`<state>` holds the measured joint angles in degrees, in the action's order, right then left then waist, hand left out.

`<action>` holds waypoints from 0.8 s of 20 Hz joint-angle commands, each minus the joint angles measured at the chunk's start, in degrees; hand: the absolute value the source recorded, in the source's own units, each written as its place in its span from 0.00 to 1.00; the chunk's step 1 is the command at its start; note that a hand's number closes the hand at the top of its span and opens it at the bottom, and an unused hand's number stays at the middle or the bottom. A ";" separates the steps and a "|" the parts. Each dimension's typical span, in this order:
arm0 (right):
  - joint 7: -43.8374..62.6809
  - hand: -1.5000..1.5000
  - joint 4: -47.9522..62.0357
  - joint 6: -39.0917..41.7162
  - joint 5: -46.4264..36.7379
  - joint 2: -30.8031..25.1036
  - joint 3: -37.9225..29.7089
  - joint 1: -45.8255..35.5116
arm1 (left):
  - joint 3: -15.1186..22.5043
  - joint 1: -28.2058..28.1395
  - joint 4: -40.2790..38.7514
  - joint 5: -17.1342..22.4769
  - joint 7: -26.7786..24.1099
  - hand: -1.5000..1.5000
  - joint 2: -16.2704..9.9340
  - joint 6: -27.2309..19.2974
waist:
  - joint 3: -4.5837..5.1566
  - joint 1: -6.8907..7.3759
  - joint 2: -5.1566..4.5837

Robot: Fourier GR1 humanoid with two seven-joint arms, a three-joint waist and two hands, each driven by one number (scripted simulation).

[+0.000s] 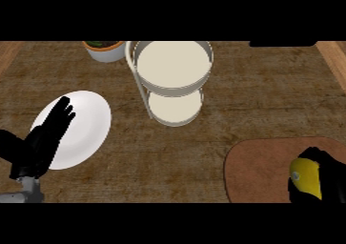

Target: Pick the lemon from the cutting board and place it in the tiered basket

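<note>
The yellow lemon (pixel 306 177) is at the lower right, over the brown cutting board (pixel 263 167). My right hand (pixel 335 178) is curled round it, with black fingers showing on both sides of the fruit. The tiered basket (pixel 172 78) stands at the top centre, with a large cream upper tray and a smaller lower tray below it. My left hand (pixel 42 140) rests at the left with straight fingers pointing up, over a white plate.
A white plate (pixel 87 121) lies at the left on the brown counter. A small pot with a plant (pixel 104 49) stands at the back, left of the basket. Wooden edges run along the far left and far right.
</note>
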<state>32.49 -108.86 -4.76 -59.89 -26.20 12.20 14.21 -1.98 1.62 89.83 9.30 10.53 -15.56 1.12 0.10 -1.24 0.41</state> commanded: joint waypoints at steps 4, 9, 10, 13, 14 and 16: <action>-2.60 1.00 -16.59 -11.86 2.09 6.18 0.02 1.39 | 0.86 -0.07 1.67 -0.84 2.22 0.50 0.54 -0.94 | -0.14 -0.14 0.12; 3.91 1.00 -29.82 -1.72 2.43 6.56 1.85 -2.38 | -1.57 2.06 -1.15 -0.10 1.78 0.50 -1.10 0.94 | -0.04 0.81 -0.31; 7.33 1.00 -31.54 1.66 0.59 8.11 5.85 -5.33 | 1.02 -1.23 3.20 -1.15 0.67 0.50 0.78 0.39 | -0.01 1.45 -0.24; 13.37 1.00 -32.92 8.29 -0.78 9.98 8.64 -13.14 | 1.85 0.62 1.26 -2.01 1.23 0.50 2.38 -0.51 | 0.02 1.54 -0.35; 16.51 1.00 -34.36 12.36 -0.32 9.90 8.74 -15.77 | -0.10 2.90 -1.92 -1.48 0.80 0.50 1.06 0.22 | 0.04 1.31 -0.39; 20.87 1.00 -29.58 17.02 0.41 12.58 9.75 -25.38 | 0.25 1.54 -0.59 -0.97 0.11 0.50 1.56 1.01 | 0.05 1.84 -0.40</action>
<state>45.09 -133.74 2.37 -58.61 -16.24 19.22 -1.64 -1.54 3.55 90.38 8.34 12.41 -14.56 1.38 0.11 0.17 0.09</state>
